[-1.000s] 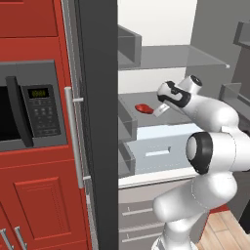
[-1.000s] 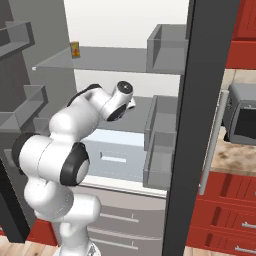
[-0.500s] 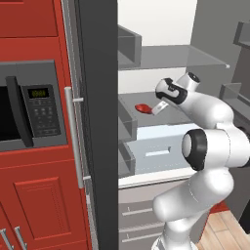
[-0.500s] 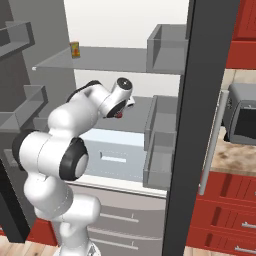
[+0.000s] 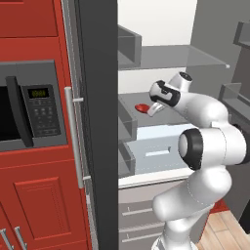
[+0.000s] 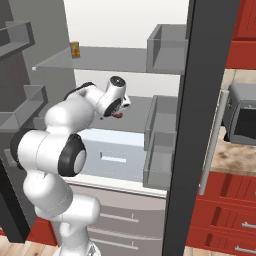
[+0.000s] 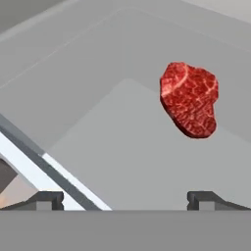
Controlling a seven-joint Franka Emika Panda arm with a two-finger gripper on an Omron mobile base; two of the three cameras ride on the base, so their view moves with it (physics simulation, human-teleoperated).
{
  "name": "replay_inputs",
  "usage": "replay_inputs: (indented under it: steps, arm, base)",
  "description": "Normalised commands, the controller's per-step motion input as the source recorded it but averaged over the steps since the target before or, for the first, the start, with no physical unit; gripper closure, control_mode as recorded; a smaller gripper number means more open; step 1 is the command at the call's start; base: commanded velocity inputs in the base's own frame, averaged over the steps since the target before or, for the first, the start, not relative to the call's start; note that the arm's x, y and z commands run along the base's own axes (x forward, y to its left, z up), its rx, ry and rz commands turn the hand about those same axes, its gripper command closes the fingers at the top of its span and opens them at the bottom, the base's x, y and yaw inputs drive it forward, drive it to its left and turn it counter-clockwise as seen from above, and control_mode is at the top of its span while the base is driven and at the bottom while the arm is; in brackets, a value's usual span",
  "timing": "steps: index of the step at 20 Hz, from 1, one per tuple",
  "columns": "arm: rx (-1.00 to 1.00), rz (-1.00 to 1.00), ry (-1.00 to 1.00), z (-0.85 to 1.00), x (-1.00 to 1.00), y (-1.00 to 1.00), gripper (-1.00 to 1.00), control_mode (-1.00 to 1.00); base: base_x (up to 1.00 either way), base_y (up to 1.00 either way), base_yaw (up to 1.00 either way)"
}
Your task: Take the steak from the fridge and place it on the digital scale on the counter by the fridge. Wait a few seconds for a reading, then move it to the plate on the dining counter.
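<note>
**Open gripper close to the steak on the fridge shelf**

While the fridge (image 5: 97,122) stands open, the white arm reaches inside it at the level of the middle grey shelf (image 5: 134,100). The gripper (image 5: 152,110) is near the steak (image 5: 141,108), which lies flat on this shelf. In the left base view the red meat shows just to the left of the fingers, very close to them, but I cannot tell if they touch. In the right base view only a small red piece of the steak (image 6: 118,115) is seen under the hand, because the wrist covers the rest.

From the hand view the two dark fingertips (image 7: 203,198) stand wide apart at the bottom edge, with nothing between them. The steak (image 7: 190,99) lies ahead of them, toward the right fingertip side, with pale marbling on its surface, and it rests on the grey shelf (image 7: 122,147).

Beside the fridge on its left side a microwave (image 5: 29,107) sits in the red cabinets (image 5: 39,195). On the other side, in the right base view, a grey toaster oven (image 6: 242,117) stands on the counter (image 6: 227,157). A small yellow item (image 6: 75,49) stands on the upper glass shelf (image 6: 100,60); what it is I cannot tell.
</note>
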Motion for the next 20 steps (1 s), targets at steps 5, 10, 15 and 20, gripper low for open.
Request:
replay_inputs:
  steps: [5, 10, 15, 20]
  arm:
    - [-0.05, -0.07, 0.03, -0.05, 0.01, 0.04, -1.0, -1.0]
    - [0.0, -0.01, 0.0, -0.34, 0.09, 0.0, -1.0, -1.0]
    - [0.0, 0.0, 0.0, -0.19, 0.26, 0.0, -1.0, -1.0]
    - [0.0, 0.0, 0.0, 0.0, 0.34, 0.0, -1.0, -1.0]
  base:
    - [0.0, 0.0, 0.0]
    - [0.0, 0.0, 0.0]
    - [0.0, 0.0, 0.0]
    - [0.0, 0.0, 0.0]
